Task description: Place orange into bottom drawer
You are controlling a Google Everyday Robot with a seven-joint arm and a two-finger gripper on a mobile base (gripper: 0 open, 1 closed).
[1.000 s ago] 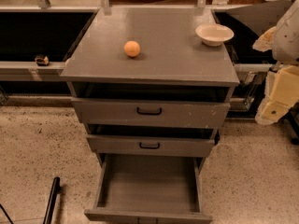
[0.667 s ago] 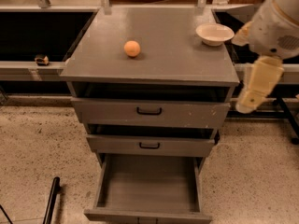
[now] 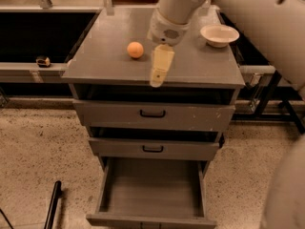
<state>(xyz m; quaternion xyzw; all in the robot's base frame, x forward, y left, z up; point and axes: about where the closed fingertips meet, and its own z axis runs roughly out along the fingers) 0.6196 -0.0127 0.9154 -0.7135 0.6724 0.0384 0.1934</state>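
Observation:
The orange point(image 3: 135, 49) sits on the grey cabinet top point(image 3: 105, 63), left of centre. My gripper point(image 3: 158, 73) hangs from the large white arm point(image 3: 177, 6) that reaches in from the upper right. It hovers over the cabinet's front edge, just right of the orange and a little nearer the camera, not touching it. It holds nothing that I can see. The bottom drawer point(image 3: 152, 190) is pulled out at floor level, and its flat grey floor is bare.
A cream-white bowl point(image 3: 219, 35) stands at the back right of the cabinet top. The two upper drawers with black handles point(image 3: 152, 113) point(image 3: 152, 149) are slightly open. A black pole point(image 3: 51, 210) lies on the floor at the left. A small dark object point(image 3: 43, 61) sits on the left ledge.
The arm has swung left from the cabinet's right side across the top. The gripper now hangs just right of the orange. The orange, bowl and drawers have not moved.

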